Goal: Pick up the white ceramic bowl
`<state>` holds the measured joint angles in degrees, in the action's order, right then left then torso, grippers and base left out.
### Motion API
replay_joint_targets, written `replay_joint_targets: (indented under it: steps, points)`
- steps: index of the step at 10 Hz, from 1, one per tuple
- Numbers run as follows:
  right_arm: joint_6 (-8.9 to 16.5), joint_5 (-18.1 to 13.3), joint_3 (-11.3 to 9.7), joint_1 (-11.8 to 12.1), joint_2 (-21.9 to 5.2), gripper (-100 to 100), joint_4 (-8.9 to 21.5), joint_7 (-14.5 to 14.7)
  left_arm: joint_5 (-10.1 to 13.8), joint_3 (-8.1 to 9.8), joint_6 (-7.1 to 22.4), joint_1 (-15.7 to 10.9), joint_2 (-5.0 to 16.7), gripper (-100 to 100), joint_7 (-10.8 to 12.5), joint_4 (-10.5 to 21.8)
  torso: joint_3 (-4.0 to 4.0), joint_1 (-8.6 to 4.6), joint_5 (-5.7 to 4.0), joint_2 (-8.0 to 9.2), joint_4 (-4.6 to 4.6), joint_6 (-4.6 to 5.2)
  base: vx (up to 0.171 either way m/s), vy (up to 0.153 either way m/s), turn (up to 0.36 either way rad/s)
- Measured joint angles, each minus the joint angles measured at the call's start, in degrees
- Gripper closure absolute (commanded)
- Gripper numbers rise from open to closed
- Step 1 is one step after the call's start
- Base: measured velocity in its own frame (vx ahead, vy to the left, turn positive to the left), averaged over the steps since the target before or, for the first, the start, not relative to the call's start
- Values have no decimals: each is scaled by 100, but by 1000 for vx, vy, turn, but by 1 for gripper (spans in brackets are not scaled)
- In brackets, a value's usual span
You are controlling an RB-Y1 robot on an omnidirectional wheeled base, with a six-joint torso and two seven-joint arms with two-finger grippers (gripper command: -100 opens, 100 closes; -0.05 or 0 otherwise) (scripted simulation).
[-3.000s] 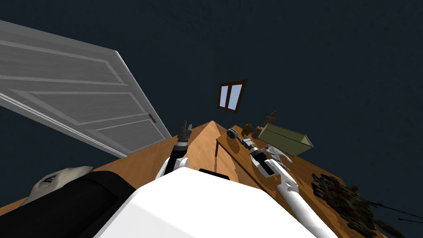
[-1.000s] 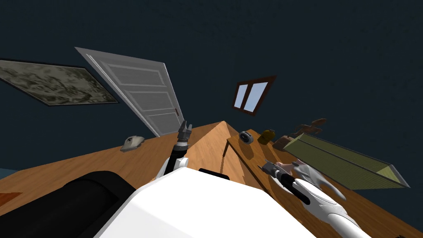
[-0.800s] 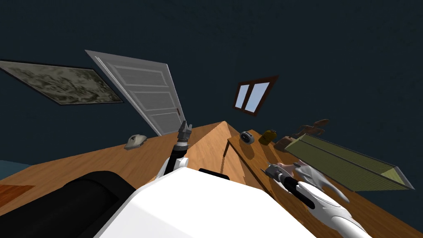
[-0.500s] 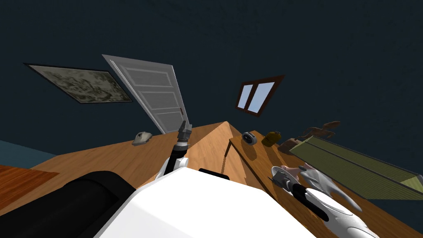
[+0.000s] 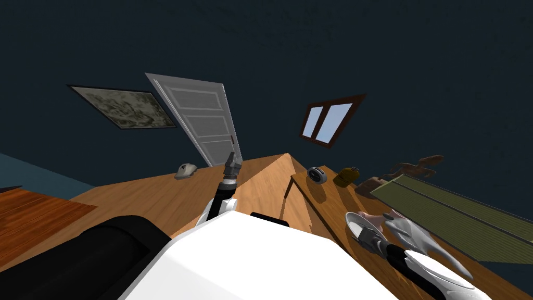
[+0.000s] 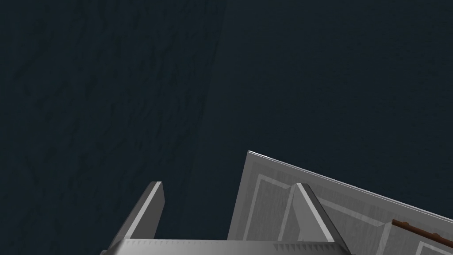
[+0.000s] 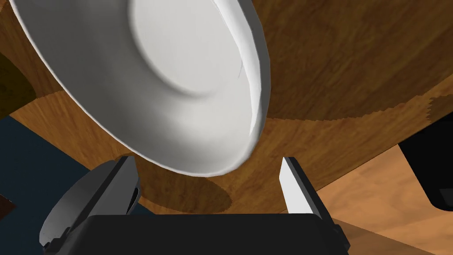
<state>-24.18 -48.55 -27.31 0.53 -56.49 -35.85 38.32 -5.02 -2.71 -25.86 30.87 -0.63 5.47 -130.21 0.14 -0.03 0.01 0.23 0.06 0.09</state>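
The white bowl (image 7: 177,79) lies on the wooden table (image 7: 345,79), tilted in the right wrist view, with its near rim reaching into the gap between my fingers. My right gripper (image 7: 207,161) is open; its fingers (image 7: 295,186) stand on either side of the rim without pressing it. In the head view the bowl (image 5: 355,222) shows as a white oval just ahead of my right gripper (image 5: 365,234) on the table's near part. My left gripper (image 5: 232,162) is raised in front of my chest, open and empty (image 6: 228,206).
Further along the table (image 5: 320,200) stand a small round clock (image 5: 315,174), an olive jar (image 5: 346,176), a brown figure (image 5: 416,166) and a long green box (image 5: 458,221). A white door (image 5: 203,125) stands shut behind. A black part of my own body is at my left.
My view has swung, so the door and wall picture slid to the right in the head view. My right arm drew back along the table, and the bowl now sits at its fingertips.
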Motion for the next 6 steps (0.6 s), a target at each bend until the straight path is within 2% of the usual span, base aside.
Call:
replay_joint_targets:
  steps: [1, 2, 4, 6]
  points:
    - [-4, -26, -2, -54, 83, -100, 289, 84, 0, 0, 0, 0, 0, 0, 0, 0, -2, -1, -2, -3, -1, -2, -34, 9, 139]
    - [49, -91, -149, 72, -73, -100, 183, -5, 0, 0, 0, 0, 0, 0, 0, 0, -1, 0, 1, -1, 0, -1, -23, 3, 20]
    - [79, -161, -275, 86, -117, -100, 270, -80, 0, 0, 0, 0, 0, 0, 0, 0, -4, 0, -1, -7, -2, 0, -15, 6, 37]
    - [-5, -176, -266, 32, -47, -100, 538, 52, 0, 0, 0, 0, 0, 0, 0, 0, -7, -1, -1, -11, -3, -1, -4, 2, 21]
